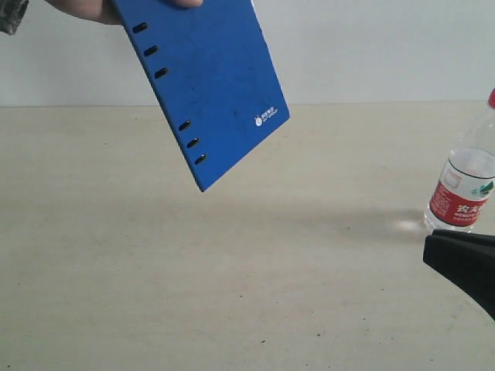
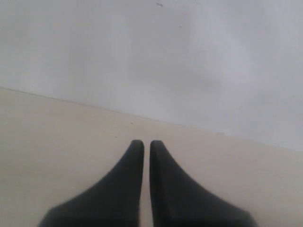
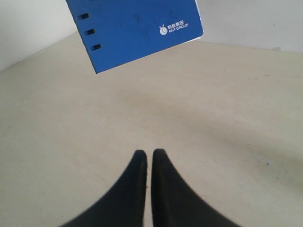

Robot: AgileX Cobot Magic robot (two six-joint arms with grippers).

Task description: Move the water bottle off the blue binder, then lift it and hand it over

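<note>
Blue binder [image 1: 205, 85], flat and rectangular, hangs tilted in the air above a pale beige table [image 1: 232, 294]. A person's hand [image 1: 81, 8] grips it by its upper end at the top edge of the exterior view. Six small dark slots run along one long edge in two groups of three, and a small white logo sits near the lower corner. In the right wrist view the logo reads "ANT GROUP". The binder touches neither the table nor either gripper.

A clear bottle [image 1: 464, 185] stands upright on the table at the far right of the exterior view, partly cut off by the frame. It has a red cap and a red-and-white label, and it is well apart from the binder.

The right gripper [image 3: 149, 153] is black, with its two jaws drawn together so that only a thin slit shows between them. It holds nothing. It points across bare table toward the raised binder, well short of it. In the exterior view its dark body lies low at the right, near the bottle's base, and no contact shows between them.

The left gripper [image 2: 147, 143] looks the same, with its jaws brought together to a thin slit and nothing between them. It faces bare table and a plain grey wall
</note>
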